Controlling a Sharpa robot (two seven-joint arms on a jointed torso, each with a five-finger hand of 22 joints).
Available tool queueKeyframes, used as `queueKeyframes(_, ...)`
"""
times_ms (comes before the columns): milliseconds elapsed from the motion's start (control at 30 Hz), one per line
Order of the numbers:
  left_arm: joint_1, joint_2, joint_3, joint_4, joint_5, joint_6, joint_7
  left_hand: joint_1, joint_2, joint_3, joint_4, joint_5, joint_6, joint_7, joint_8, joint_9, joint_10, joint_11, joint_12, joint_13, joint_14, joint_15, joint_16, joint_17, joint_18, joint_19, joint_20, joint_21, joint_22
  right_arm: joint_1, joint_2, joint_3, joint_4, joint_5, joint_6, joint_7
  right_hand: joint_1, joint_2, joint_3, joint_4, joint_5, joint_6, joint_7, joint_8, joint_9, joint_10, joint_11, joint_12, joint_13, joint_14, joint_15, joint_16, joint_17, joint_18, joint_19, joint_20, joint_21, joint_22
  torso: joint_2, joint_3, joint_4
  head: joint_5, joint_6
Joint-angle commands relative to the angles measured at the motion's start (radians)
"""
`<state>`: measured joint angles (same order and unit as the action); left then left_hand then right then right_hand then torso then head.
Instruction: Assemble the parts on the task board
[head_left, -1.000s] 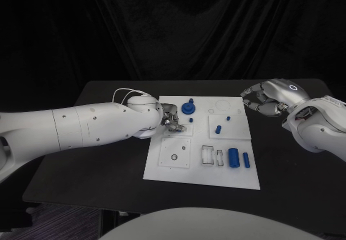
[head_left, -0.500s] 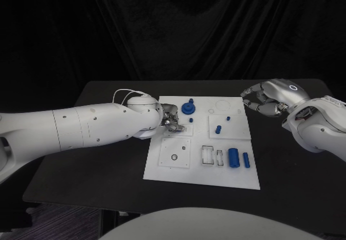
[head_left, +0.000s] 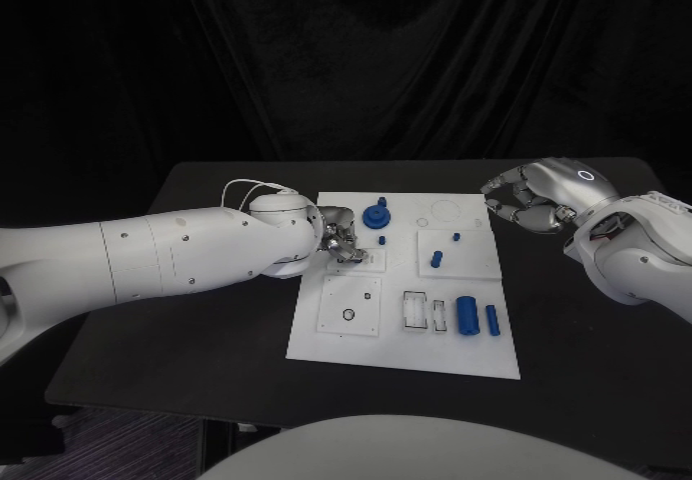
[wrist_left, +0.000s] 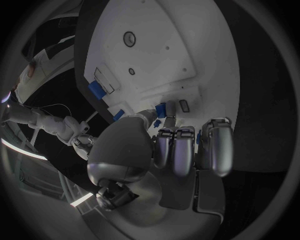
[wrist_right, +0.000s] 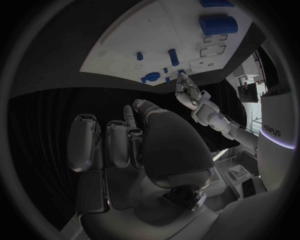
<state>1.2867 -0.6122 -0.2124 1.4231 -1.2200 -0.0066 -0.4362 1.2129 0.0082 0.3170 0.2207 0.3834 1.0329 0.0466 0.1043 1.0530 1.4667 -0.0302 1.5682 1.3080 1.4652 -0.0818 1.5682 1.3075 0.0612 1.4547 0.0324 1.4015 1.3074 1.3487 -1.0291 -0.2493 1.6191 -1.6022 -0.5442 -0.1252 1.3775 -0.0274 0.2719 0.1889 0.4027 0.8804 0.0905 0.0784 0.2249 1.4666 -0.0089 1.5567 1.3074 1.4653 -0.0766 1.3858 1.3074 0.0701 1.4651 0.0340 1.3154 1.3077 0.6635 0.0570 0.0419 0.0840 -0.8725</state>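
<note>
Head view: the white, flat, rectangular task board (head_left: 408, 340) lies mid-table with its long axis running away from the robot. The left hand (head_left: 342, 240) hovers over the board's left edge, fingers curled down toward its surface; whether they grip anything cannot be told here. Just beyond its fingertips stands a blue round, stepped part (head_left: 376, 215), axis upright. Farther from that hand, toward the robot's body, a thick blue cylinder (head_left: 467, 314) and a thinner blue rod (head_left: 493, 320) lie side by side, long axes parallel to the board's long side. The right hand (head_left: 531, 197) hovers off the board's far right corner, fingers curled inward, grasping nothing visible. Left wrist view: the metallic, smooth fingers (wrist_left: 183, 151) bend toward the matte white board (wrist_left: 156, 45); a small blue piece (wrist_left: 160, 109) sits at the thumb tip, contact uncertain. Right wrist view: the right hand's fingers (wrist_right: 115, 142) are folded in, clenched on nothing, with the board (wrist_right: 125, 42) well beyond them.
</note>
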Motion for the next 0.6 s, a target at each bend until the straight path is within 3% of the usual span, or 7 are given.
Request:
queueKeyframes(33, -0.002, -0.005, 0.000, 0.006, 0.007, -0.060, 0.046, -0.006, -0.020, 0.039, -0.011, 0.007, 0.014, -0.003, -0.001, 0.005, 0.104, 0.003, 0.003, 0.263, 0.106, 0.006, 0.003, 0.263, -0.010, 0.001, 0.005, -0.007, 0.148, -0.002, -0.001, 0.001, 0.000, -0.003, 0.005, -0.017, -0.011, 0.001, 0.005, -0.001, 0.005, 0.007, -0.003, -0.004, -0.001, 0.084, -0.001, -0.005, 0.245, 0.068, 0.003, -0.006, 0.090, -0.014, 0.019, 0.002, -0.004, 0.189, 0.000, -0.0004, 0.0003, -0.001, 0.000)
queueKeyframes(267, -0.002, -0.023, 0.000, 0.017, 0.029, -0.093, 0.077, -0.024, -0.053, 0.119, -0.037, -0.001, 0.022, -0.006, 0.010, 0.022, 0.104, 0.001, 0.003, 0.263, 0.106, 0.005, 0.003, 0.263, -0.010, 0.002, 0.003, -0.007, 0.152, -0.002, -0.002, 0.001, 0.000, -0.003, 0.010, -0.019, -0.011, 0.001, 0.005, -0.001, 0.005, 0.007, -0.003, -0.004, -0.001, 0.084, -0.001, -0.005, 0.245, 0.068, 0.003, -0.006, 0.090, -0.014, 0.019, 0.002, -0.004, 0.189, 0.001, -0.0006, 0.0007, -0.003, 0.000)
queueKeyframes(600, -0.001, -0.049, 0.000, 0.023, 0.065, -0.083, 0.106, -0.027, -0.078, 0.151, -0.065, -0.010, 0.029, -0.010, 0.027, 0.042, 0.104, -0.002, 0.003, 0.263, 0.106, 0.003, 0.003, 0.263, -0.009, 0.000, 0.002, -0.012, 0.152, -0.002, -0.003, 0.001, -0.001, -0.003, 0.015, -0.023, -0.010, 0.002, 0.007, -0.002, 0.007, 0.007, -0.003, -0.004, -0.002, 0.081, -0.001, -0.007, 0.243, 0.068, 0.002, -0.008, 0.088, -0.014, 0.018, 0.002, -0.007, 0.188, 0.000, -0.0011, 0.0003, -0.004, 0.000)
